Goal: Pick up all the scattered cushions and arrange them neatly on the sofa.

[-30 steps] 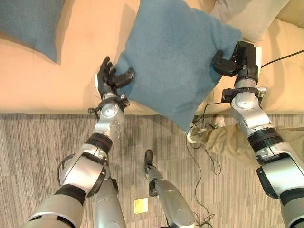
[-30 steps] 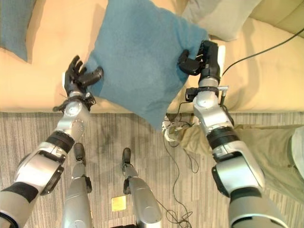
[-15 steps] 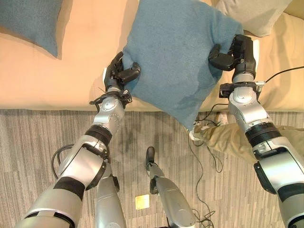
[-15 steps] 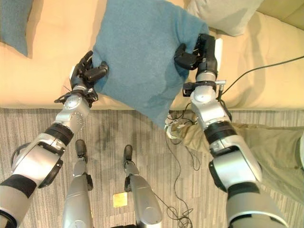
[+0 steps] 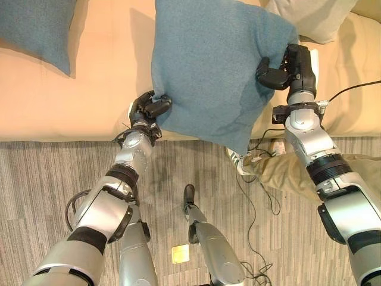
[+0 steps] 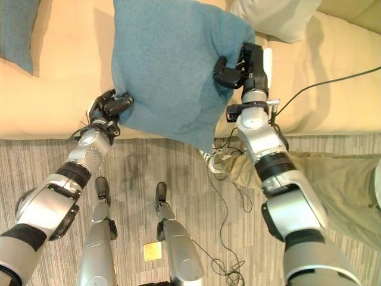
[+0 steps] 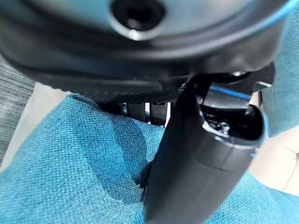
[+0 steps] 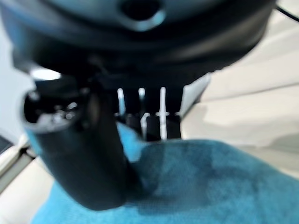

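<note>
You have the large teal cushion (image 5: 217, 65) held up between both hands, over the front part of the beige sofa (image 5: 65, 101); its lowest corner hangs past the sofa's front edge, above the striped grey carpet (image 5: 47, 190). Your left hand (image 5: 147, 109) grasps the cushion's lower left corner: in the left wrist view the thumb (image 7: 201, 163) lies across the teal fabric with the fingers curled behind the edge. Your right hand (image 5: 286, 67) pinches the cushion's right edge near the upper corner, thumb on the near face, fingers wrapped behind; the right wrist view shows the same clamp on the cloth. A second teal cushion (image 5: 38, 30) lies on the sofa seat, well to the left of the held one. A pale grey cushion (image 5: 312, 18) rests on the sofa just behind the held cushion's upper right corner, partly hidden by it. To the right of the held cushion's lowest corner, a person's leg in olive trousers (image 6: 333, 179) lies on the carpet by the sofa front.
</note>
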Robot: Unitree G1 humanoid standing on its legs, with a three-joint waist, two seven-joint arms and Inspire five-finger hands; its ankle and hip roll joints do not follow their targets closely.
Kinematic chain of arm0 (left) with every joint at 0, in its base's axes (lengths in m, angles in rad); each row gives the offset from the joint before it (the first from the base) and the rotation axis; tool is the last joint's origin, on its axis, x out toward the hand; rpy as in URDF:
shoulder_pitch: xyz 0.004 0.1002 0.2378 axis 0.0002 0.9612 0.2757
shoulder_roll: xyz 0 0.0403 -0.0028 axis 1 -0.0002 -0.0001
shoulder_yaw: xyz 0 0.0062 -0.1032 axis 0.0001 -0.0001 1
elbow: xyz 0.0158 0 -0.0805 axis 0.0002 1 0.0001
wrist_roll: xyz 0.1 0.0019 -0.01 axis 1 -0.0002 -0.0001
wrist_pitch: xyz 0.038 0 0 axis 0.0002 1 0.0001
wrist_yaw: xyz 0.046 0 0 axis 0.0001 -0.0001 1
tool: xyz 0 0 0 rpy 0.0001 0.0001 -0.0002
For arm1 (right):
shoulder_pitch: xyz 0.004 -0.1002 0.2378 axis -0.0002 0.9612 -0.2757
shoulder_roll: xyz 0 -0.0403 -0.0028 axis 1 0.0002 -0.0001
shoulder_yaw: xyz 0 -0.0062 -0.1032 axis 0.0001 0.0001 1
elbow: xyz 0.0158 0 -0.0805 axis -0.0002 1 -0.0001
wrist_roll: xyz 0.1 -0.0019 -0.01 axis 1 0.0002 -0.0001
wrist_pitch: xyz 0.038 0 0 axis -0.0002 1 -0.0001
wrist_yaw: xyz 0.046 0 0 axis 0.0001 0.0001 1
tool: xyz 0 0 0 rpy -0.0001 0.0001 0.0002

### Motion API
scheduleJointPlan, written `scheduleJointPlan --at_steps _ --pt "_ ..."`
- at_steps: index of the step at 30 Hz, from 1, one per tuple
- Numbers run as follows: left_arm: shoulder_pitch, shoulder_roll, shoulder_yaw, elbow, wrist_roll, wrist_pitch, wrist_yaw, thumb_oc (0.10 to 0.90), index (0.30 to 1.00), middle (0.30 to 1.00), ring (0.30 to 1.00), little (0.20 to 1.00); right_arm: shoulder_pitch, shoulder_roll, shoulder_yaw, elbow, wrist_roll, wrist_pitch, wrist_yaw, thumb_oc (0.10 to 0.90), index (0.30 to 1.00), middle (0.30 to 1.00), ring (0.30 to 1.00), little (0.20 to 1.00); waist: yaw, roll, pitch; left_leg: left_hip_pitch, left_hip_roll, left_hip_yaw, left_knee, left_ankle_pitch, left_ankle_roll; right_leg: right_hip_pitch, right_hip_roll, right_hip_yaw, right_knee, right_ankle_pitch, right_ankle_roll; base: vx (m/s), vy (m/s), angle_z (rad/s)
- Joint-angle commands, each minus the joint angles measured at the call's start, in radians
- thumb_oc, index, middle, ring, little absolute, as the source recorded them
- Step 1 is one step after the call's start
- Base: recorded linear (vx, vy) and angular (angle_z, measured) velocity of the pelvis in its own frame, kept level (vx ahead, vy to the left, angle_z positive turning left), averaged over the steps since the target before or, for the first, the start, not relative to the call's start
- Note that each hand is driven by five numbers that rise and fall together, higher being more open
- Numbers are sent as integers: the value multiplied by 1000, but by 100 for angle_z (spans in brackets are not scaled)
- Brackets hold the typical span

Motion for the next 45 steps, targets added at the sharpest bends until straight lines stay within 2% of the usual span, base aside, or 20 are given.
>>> scheduleJointPlan --at_steps 1,2,7,8,11,18,25,35,36,45 --pt "-81 -228 -18 -135 33 -16 -117 400 300 300 300 300 -49 38 -1 -175 -48 -65 53 400 300 300 300 300 -12 -9 21 20 25 -23 70 -117 -47 -29 -29 13 84 -73 92 25 -37 1" --pt "-58 -223 -19 -179 33 -24 -116 400 300 300 300 300 -19 34 -12 -186 -55 -61 60 400 300 300 300 300 -8 2 12 33 23 -22 67 -119 -46 -15 -32 9 86 -78 91 13 -31 1" --pt "-10 -210 -28 -248 41 -32 -111 400 300 300 300 300 41 24 -29 -217 -72 -52 79 400 300 300 300 300 -1 20 -11 59 21 -16 58 -118 -44 6 -38 5 89 -84 88 27 -6 0" --pt "43 -192 -29 -304 37 -35 -110 400 300 300 300 300 87 16 -36 -244 -92 -46 98 400 300 300 300 300 8 37 -29 88 21 -11 58 -125 -43 30 -43 3 95 -93 85 49 -12 -1" --pt "130 -157 -23 -383 34 -38 -110 400 300 300 300 300 152 12 -53 -276 -112 -33 124 400 300 300 300 300 25 64 -51 130 21 -4 58 -134 -40 68 -50 -3 103 -108 79 66 -11 -1" --pt "281 -105 -10 -446 53 -7 -107 400 300 300 300 300 264 29 -63 -318 -86 -4 194 400 300 300 300 300 50 113 -105 213 14 19 52 -143 -37 142 -63 -8 90 -118 72 45 14 0" --pt "333 -125 -10 -465 75 1 -106 400 300 300 300 300 347 36 -91 -362 -92 3 222 400 300 300 300 300 57 137 -131 231 10 18 64 -154 -30 158 -67 -2 99 -132 64 2 3 -1" --pt "323 -150 -13 -447 88 1 -98 400 300 300 300 300 395 38 -112 -385 -108 1 224 400 300 300 300 300 59 143 -136 221 11 7 76 -155 -27 146 -64 -3 125 -143 59 -11 -3 0" --pt "880 -93 141 -591 286 77 -185 400 300 300 300 300 1053 219 -282 -289 86 30 429 400 300 300 300 300 38 274 -352 496 -43 140 53 -236 -6 434 -59 -67 52 -237 21 0 0 0" --pt "806 -117 85 -584 311 79 -175 400 300 300 300 300 1023 215 -242 -269 60 36 430 400 300 300 300 300 40 282 -362 507 -44 112 15 -205 -16 456 -47 -106 49 -244 10 12 -35 19"
